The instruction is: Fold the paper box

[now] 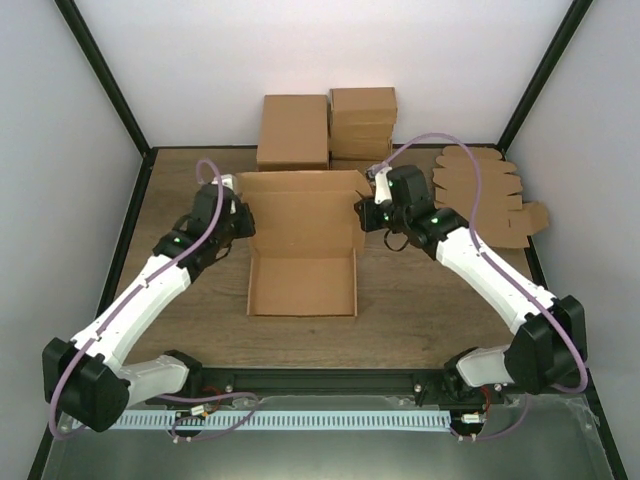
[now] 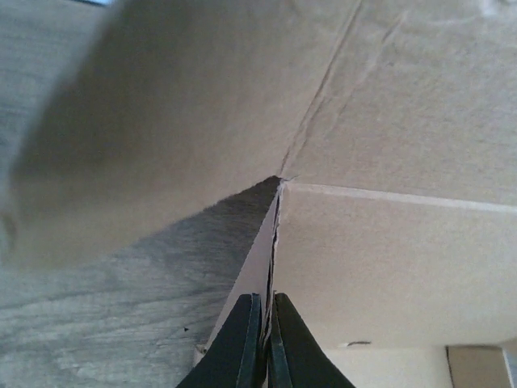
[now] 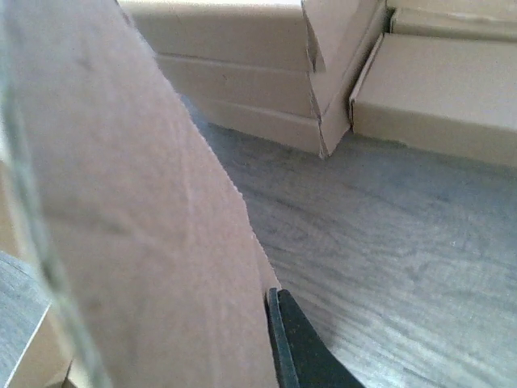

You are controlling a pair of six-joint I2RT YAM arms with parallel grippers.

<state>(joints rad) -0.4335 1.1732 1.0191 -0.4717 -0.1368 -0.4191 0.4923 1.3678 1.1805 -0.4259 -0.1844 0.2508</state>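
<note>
The brown paper box (image 1: 300, 255) lies open in the middle of the table, its tray toward me and its lid panel standing up at the back. My left gripper (image 1: 241, 214) is at the lid's left edge; in the left wrist view it (image 2: 266, 311) is shut on the thin cardboard edge (image 2: 275, 242) of a side flap. My right gripper (image 1: 366, 212) is at the lid's right edge. In the right wrist view one dark finger (image 3: 295, 347) presses against the box's side flap (image 3: 145, 226), which hides the other finger.
Folded boxes are stacked at the back of the table (image 1: 362, 125) with another beside them (image 1: 294, 130); they also show in the right wrist view (image 3: 242, 48). Flat unfolded blanks (image 1: 485, 190) lie at the right. Black frame posts stand at the table's corners.
</note>
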